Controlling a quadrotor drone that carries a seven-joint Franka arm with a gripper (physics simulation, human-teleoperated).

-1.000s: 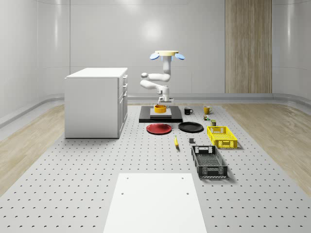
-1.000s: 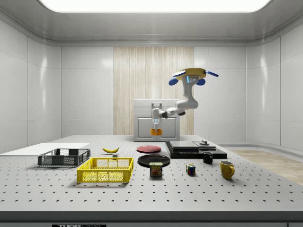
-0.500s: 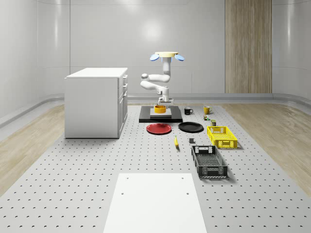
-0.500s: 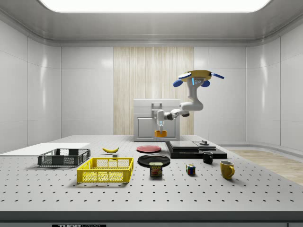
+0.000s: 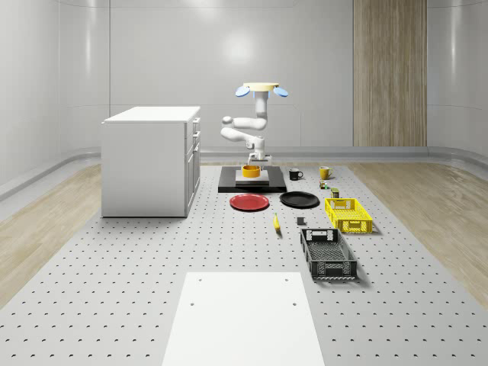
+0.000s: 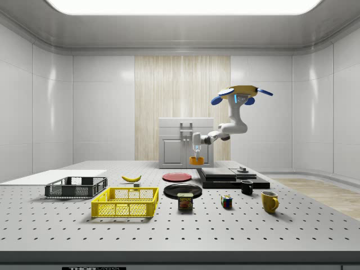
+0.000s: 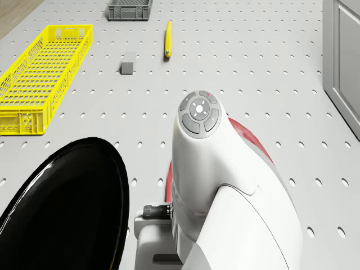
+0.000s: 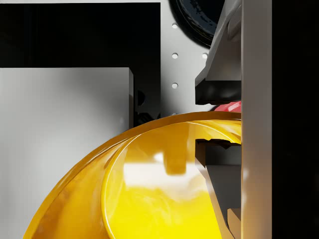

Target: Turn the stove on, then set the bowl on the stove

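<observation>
Gripper fingers pinch the rim of the yellow bowl, holding it in the air just above the near edge of the black stove, while the drone hovers over the stove. Both crates, yellow and grey, look empty. On the perforated table, red plate and black plate lie before the stove, beside a white cabinet.

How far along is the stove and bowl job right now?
Whether the stove is switched on can't be told. In hand: the hand grips the yellow bowl by its rim, held in the air beside the stove, the drone hovering above. Left: setting it down.
</observation>
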